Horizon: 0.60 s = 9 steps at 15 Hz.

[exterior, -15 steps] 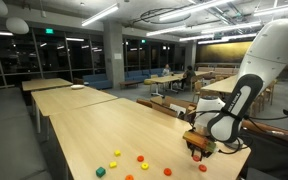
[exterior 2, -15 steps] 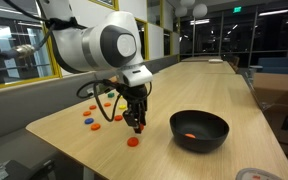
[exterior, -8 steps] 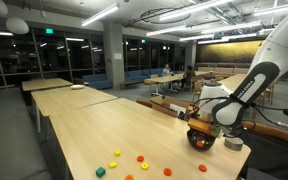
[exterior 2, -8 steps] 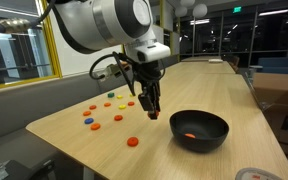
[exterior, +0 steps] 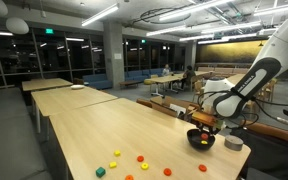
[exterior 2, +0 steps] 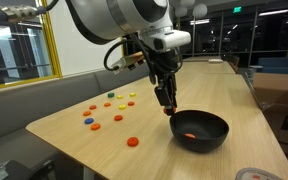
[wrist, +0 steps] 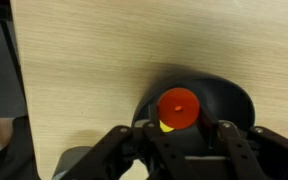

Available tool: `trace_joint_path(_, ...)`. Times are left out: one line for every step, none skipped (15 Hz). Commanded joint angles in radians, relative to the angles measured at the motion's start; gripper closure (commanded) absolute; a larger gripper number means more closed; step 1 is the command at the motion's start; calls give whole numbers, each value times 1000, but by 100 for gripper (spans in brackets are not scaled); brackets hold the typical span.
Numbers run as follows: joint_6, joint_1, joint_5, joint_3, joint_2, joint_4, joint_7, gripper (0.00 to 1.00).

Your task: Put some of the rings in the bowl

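counter [exterior 2: 84, 135]: pale wood and long, carrying both the bowl and the scattered pieces; unchanged over the last second.
arm [exterior 2: 124, 15]: has swung away from the patch of loose pieces and across to the bowl. It now reaches down over the rim in both exterior views.
bowl [exterior 2: 214, 138]: black, round and upright, near the counter's end. The wrist view shows its dark inside [wrist: 234, 100] directly beneath the held piece.
jaws: clenched on one orange-red ring, pointing down, just above the bowl and clear of it.
held ring [wrist: 178, 107]: pinched at the tips. A small yellow patch shows just below it; that is a yellow ring in the bowl.
ring in bowl [exterior 2: 190, 135]: one orange piece already lies on the bottom.
loose rings [exterior 2: 96, 125]: orange, red and yellow pieces remain on the counter, well apart from the bowl; the nearest is [exterior 2: 133, 142].
meaning for task: carry looks finished; letting go here should drop another ring inside.
writing: none readable; a lit green sign [exterior 2: 234, 8] is too small to read.
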Motion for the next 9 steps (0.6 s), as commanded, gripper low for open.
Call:
trace_joint_path(4, -51, -21, 2, 59, 45, -16, 77)
trace_joint_path(14, -53, -8, -4, 82, 56, -34, 77)
trace_joint_path(19, -53, 2, -11, 107, 72, -53, 77)
trace_joint_path(25, -50, 12, -18, 131, 87, -72, 77)
trace_joint_path(30, -44, 29, -25, 159, 108, -100, 77)
trace_joint_path(34, -39, 47, -32, 185, 128, -128, 77)
trace_joint_path(33, -35, 75, -37, 210, 151, -172, 74)
trace_joint_path(32, -32, 108, -39, 230, 170, -212, 69)
trace_joint_path(29, -31, 151, -39, 250, 192, -263, 33)
